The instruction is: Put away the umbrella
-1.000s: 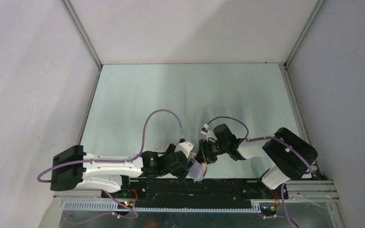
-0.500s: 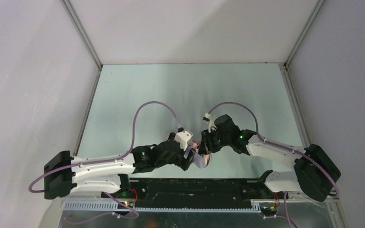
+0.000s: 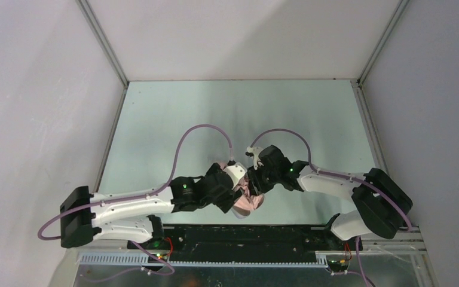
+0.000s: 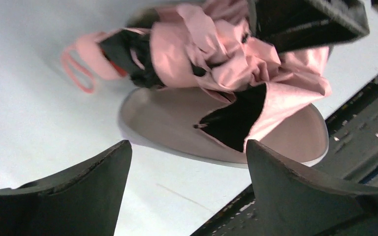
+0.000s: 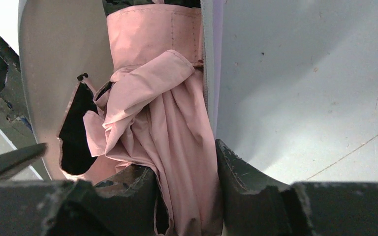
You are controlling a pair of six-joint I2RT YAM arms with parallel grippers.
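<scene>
White walls close in a pale tabletop, bare but for what sits at the lower centre of the top view, where the two arms meet; there the umbrella lies as a loose bunch of salmon-pink fabric over an open, pale oblong case. Its handle and strap loop stick out past the case's rim toward the upper left of the left wrist view; whether the bundle rests fully on the shell's floor I cannot tell. The right gripper is pinched on a fold of the pink fabric at the bottom of its own view, the cloth squeezed between its fingers; the left gripper stands wide and holds nothing, hovering just short of the case. My judgement is that the main risk is the unrolled canopy: once the fold is let go the fabric may spring up and spill over the rim, and cloth or the handle end could then be caught when the case is shut. The two grippers work very near each other, so they could knock together or shove the case; it lies near the dark rail at the tabletop's lower edge, so a push that way could tip it off. The count: one umbrella, one case, one strap loop, two grippers.
</scene>
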